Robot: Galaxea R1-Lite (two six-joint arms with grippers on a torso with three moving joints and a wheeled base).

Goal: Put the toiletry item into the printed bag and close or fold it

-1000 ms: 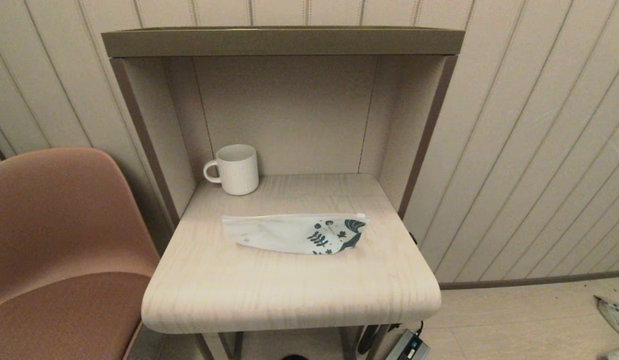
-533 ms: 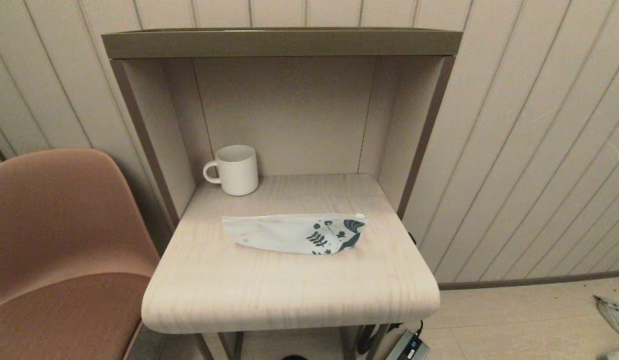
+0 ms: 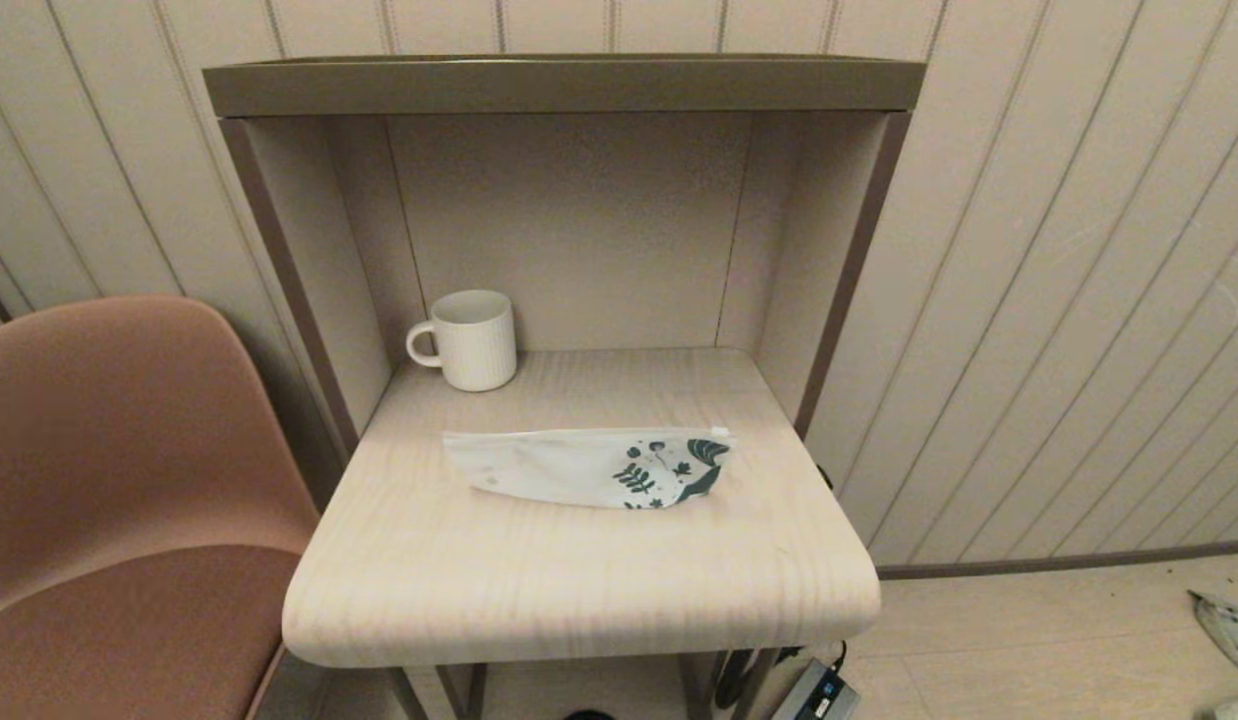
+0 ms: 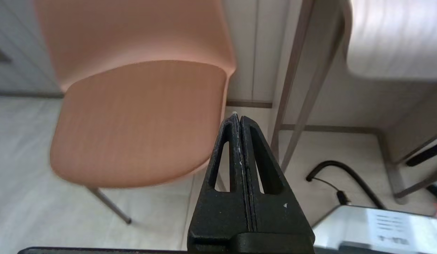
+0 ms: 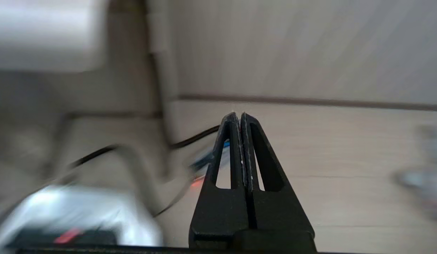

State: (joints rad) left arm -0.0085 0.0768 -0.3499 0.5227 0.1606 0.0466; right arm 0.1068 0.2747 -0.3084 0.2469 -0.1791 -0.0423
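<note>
The printed bag [image 3: 587,467] lies flat across the middle of the light wooden table [image 3: 579,590], its teal leaf print and small white slider at the right end. The toiletry item is not visible anywhere. Neither arm shows in the head view. My left gripper [image 4: 238,118] is shut and empty, low beside the table and pointing toward the floor near the chair. My right gripper [image 5: 238,116] is shut and empty too, low on the table's right side over the floor.
A white ribbed mug [image 3: 471,339] stands at the back left of the table, inside the shelf alcove [image 3: 569,85]. A pink chair [image 3: 119,480] stands close on the left. Cables and a grey box [image 3: 817,692] lie on the floor under the table.
The head view has shifted very slightly; the bag and mug lie as before, and neither arm has come into view.
</note>
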